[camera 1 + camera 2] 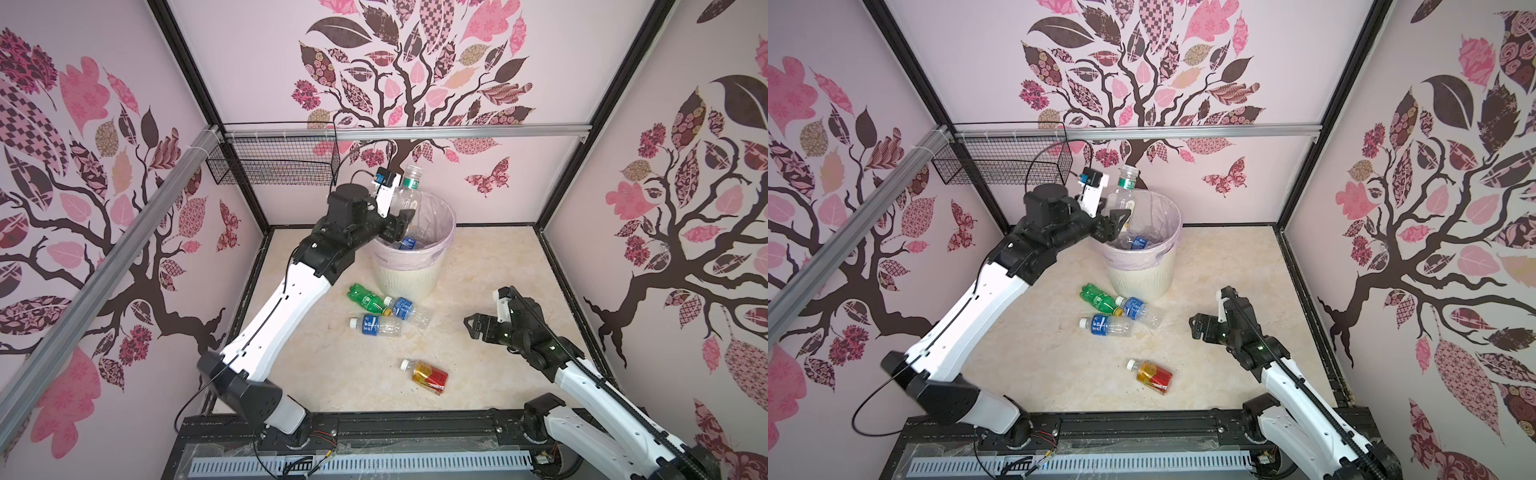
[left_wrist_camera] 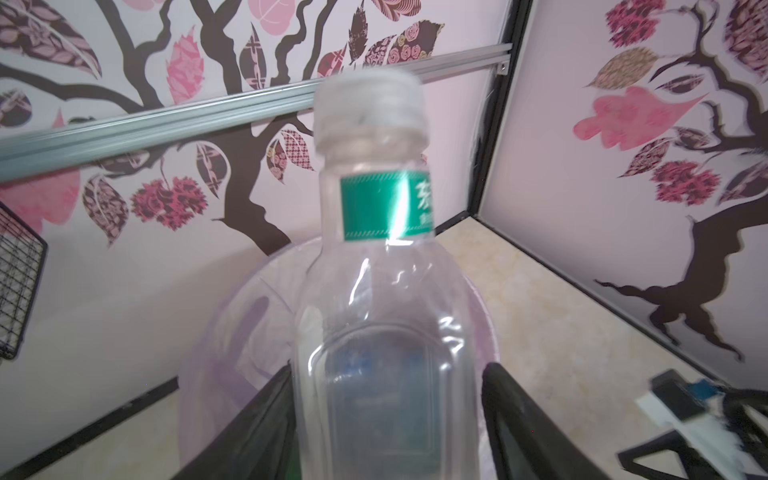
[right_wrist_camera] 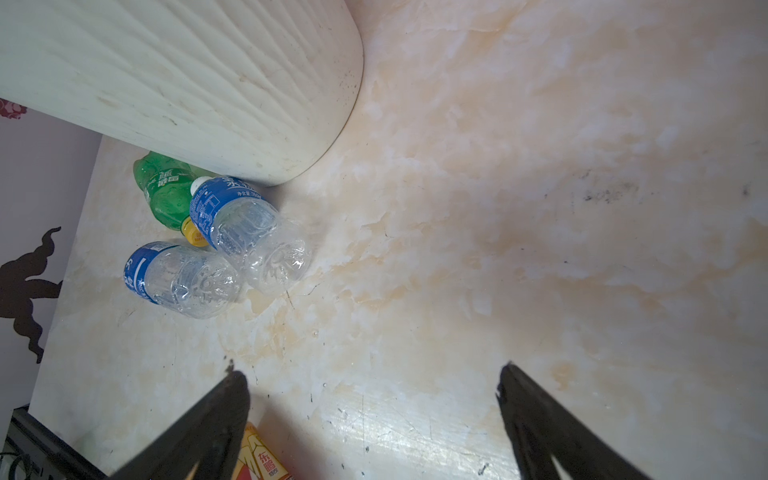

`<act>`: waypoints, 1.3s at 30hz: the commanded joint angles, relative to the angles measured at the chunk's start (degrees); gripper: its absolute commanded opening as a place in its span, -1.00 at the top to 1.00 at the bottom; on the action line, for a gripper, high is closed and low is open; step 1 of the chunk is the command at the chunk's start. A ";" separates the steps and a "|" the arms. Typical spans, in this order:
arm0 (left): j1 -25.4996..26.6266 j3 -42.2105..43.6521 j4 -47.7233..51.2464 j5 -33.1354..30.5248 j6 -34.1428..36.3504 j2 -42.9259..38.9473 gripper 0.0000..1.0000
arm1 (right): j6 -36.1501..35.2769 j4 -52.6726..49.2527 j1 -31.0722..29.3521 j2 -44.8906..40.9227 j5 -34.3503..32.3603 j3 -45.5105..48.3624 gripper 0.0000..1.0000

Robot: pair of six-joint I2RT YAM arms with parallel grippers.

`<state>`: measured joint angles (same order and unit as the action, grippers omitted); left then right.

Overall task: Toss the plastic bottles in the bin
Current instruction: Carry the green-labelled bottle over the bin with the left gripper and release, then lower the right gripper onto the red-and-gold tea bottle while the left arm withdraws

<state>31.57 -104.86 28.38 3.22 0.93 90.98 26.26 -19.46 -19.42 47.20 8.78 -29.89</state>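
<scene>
Left wrist view is showing the left pincer point(image 2: 387, 370) with its jaws standing apart around the base of a clear bottle point(image 2: 380, 291). A thin gap is showing on one side; whether the other side is touching the plastic, I cannot tell. The bottle is standing neck up, smeared by blur, with the bin point(image 2: 232, 332) below and behind it. In both top views its base is sitting over the opening, slightly left of the middle, and other bottles are lying inside.

That offset looks like the main risk. A tall bottle falling from there could clip the rim or a jaw, tip over and land outside on the tabletop point(image 1: 490, 266). The arm is crowding the rim too, so a careless pull-back could snag the bag point(image 1: 446, 232) or shove the bin, which is probably light.

The right pincer point(image 3: 370, 372) is hovering low with jaws wide apart and nothing between them, near the amber bottle point(image 1: 428, 376). The green bottle point(image 1: 365, 297) and two blue bottles point(image 1: 401, 307) are lying at the bin's foot, so a shoved bin or a bounced bottle could scatter them.
</scene>
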 commanded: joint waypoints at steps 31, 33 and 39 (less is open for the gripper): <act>-18.88 56.85 14.26 -1.83 -7.83 -55.65 -0.81 | -16.42 -11.91 -34.26 35.30 5.69 -18.21 -0.94; -18.84 56.98 14.23 -2.56 -7.59 -55.65 -0.81 | -15.85 -12.00 -34.66 36.64 5.76 -18.17 -0.93; -18.86 57.13 12.92 -2.49 -7.46 -54.78 -0.81 | -12.72 -9.23 -35.92 38.19 3.00 -16.44 -0.81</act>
<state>12.99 -49.41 42.85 1.15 -6.26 35.99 11.57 -29.21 -54.63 84.03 13.82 -46.13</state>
